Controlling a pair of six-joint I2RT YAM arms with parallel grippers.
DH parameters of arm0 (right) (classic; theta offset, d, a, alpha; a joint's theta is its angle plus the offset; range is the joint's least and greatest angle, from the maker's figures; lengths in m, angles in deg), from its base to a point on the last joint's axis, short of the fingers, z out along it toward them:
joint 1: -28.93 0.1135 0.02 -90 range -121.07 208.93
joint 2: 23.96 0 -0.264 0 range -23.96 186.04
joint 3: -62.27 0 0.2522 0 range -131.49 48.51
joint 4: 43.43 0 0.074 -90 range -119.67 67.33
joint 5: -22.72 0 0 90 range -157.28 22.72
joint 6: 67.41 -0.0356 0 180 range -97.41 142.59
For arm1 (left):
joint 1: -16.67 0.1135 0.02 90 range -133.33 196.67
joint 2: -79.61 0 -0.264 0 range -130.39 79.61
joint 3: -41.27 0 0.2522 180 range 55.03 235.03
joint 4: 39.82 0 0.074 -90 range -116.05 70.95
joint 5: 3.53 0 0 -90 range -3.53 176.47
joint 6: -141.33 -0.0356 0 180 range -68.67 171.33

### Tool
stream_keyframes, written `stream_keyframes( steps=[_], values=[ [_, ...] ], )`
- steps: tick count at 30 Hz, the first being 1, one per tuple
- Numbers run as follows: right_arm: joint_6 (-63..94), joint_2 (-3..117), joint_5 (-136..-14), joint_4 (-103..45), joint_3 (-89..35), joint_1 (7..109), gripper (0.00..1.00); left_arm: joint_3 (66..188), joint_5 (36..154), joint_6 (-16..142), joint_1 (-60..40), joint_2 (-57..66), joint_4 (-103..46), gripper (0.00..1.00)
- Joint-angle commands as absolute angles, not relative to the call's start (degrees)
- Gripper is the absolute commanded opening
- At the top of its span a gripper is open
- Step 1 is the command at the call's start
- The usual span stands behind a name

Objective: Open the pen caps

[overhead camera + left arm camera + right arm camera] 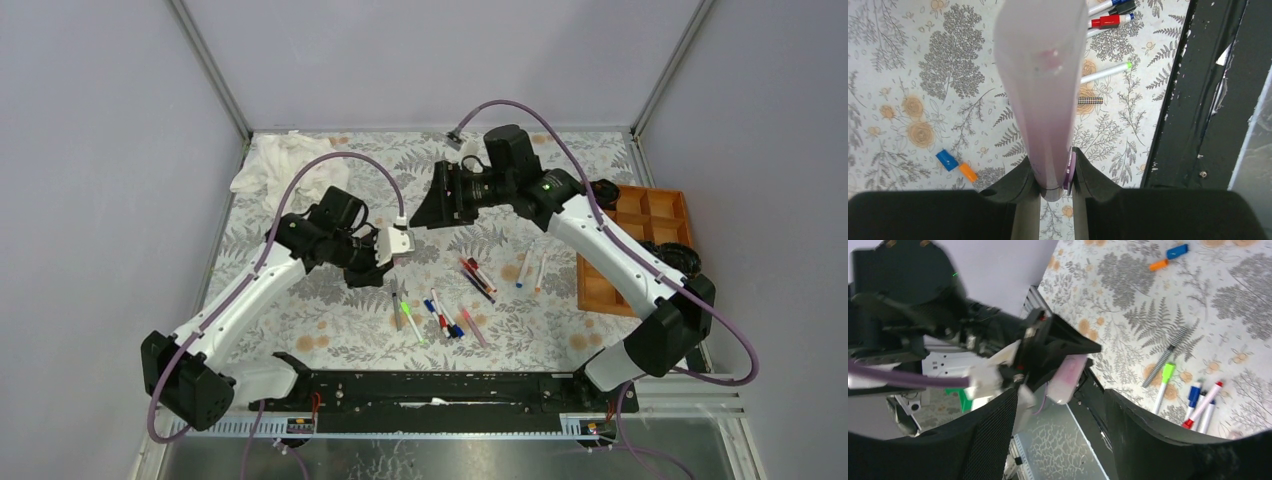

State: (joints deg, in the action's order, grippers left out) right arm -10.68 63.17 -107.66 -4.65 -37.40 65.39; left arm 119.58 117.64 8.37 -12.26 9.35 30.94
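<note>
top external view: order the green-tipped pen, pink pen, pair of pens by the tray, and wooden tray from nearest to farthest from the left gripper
From the left gripper:
1. green-tipped pen, just toward the arm bases
2. pink pen, further right
3. pair of pens, right, near the tray
4. wooden tray, far right table edge

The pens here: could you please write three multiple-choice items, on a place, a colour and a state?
1. Where do the loose pens lie?
A) in the wooden tray
B) in the middle of the table
C) on the white cloth

2. What colours are the two loose caps?
A) red and green
B) black and pink
C) blue and orange

3. The left end effector is:
A) shut on a pale pen
B) open and empty
C) out of view

1 B: seen in the top view.
2 C: one of each in the left wrist view.
3 A: its fingers clamp the barrel.
</note>
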Motion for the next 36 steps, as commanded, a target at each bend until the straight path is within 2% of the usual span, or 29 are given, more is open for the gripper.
stream_keyframes(
  steps=[1,6,14,21,36],
  values=[
    [-12.66,60.69,-109.76,-1.83,-35.44,61.01,0.72,118.56,113.74,4.08,-13.98,12.53,28.17,0.00],
    [-14.50,58.91,-111.29,-3.42,-32.97,59.10,0.74,117.87,110.44,2.72,-15.14,12.46,28.17,0.00],
    [-16.97,65.05,-117.69,-6.11,-29.80,61.94,0.74,118.06,106.29,2.05,-18.78,11.64,27.79,0.00],
    [-15.94,69.86,-120.37,-5.40,-32.34,66.87,0.69,117.34,102.71,1.80,-21.58,10.93,26.93,0.00],
    [-13.73,73.83,-124.24,-3.02,-31.18,69.88,0.57,115.65,97.81,0.78,-24.39,10.26,26.16,0.00]
  ],
)
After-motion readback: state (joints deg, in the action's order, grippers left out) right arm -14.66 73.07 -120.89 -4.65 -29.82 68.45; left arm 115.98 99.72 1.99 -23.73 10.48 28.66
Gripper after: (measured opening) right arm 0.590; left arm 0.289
